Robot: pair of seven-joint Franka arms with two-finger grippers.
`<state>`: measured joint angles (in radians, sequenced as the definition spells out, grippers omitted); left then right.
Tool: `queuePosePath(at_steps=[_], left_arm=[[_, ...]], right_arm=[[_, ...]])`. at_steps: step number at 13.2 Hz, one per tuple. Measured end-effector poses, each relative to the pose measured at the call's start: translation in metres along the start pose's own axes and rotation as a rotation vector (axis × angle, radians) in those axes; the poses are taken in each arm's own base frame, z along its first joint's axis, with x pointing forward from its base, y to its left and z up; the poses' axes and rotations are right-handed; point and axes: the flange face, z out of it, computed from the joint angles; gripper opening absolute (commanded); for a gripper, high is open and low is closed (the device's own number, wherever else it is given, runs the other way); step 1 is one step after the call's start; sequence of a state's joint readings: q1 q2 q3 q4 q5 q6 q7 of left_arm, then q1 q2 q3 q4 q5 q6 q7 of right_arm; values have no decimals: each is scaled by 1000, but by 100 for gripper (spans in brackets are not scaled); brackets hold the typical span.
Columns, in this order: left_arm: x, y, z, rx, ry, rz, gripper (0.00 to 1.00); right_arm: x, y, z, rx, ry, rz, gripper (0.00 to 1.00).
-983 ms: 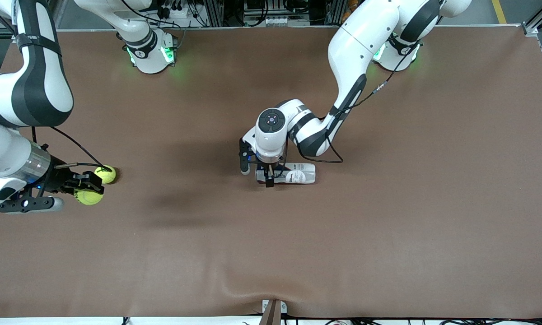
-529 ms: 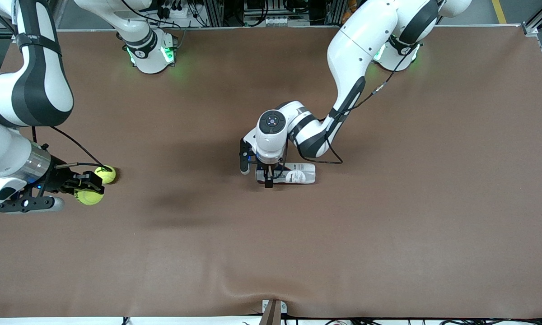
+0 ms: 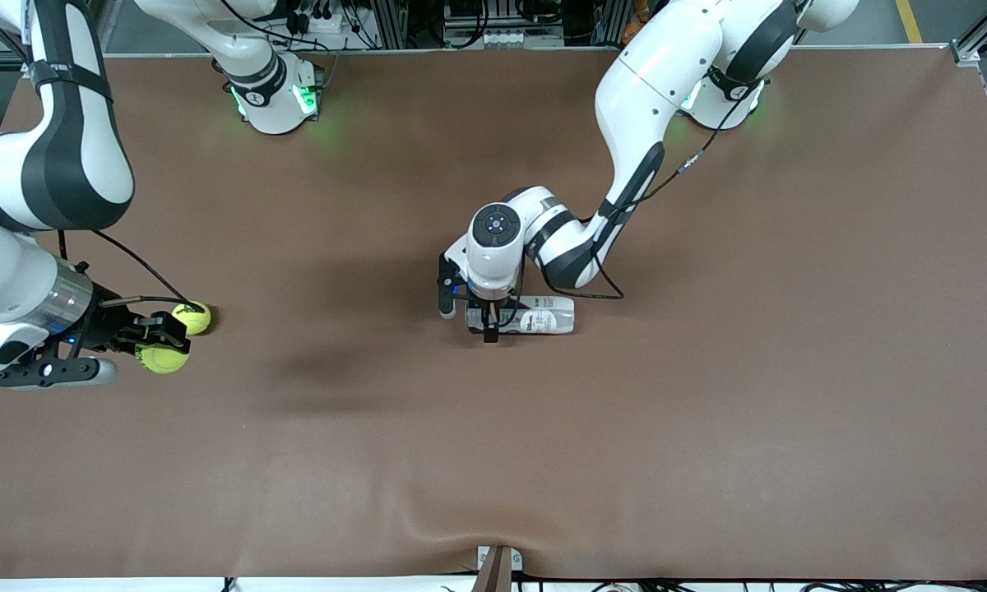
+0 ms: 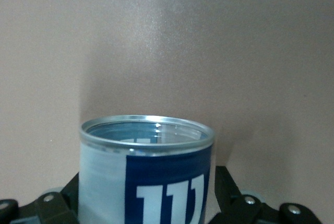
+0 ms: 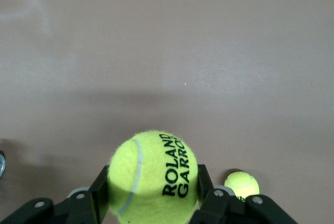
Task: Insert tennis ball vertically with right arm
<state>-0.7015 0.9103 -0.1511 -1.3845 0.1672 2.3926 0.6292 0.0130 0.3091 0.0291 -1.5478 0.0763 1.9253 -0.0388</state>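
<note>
Brown table (image 3: 707,411); tennis ball (image 5: 153,174) betw. right gripper (image 5: 151,203) fingers.

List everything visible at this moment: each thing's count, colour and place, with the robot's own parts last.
held ball: 1, yellow-green, in the right gripper at the right arm's end.
loose ball: 1, yellow-green, on the table beside the held ball, farther from the front camera.
can: 1, clear with blue-white label, lying mid-table.
table: 1, brown.
right gripper: shut on the held ball.
left gripper: jaws wide either side of the can's open end.
</note>
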Motion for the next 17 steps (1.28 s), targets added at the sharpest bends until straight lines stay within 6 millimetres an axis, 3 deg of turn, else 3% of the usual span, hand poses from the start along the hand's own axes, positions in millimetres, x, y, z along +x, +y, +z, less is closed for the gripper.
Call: queuePosePath(at_steps=[7,12,17], left_arm=[[-3,-3,0,1,-1,19,96],[-3,-3,1,0,-1,20,78],[-3,-3,1,0,0,21,75]], right_arm=[[0,0,0,0,0,-1,37],[0,-1,-1,0,1,-1,37],[0,-1,-1,0,2,-1,37]])
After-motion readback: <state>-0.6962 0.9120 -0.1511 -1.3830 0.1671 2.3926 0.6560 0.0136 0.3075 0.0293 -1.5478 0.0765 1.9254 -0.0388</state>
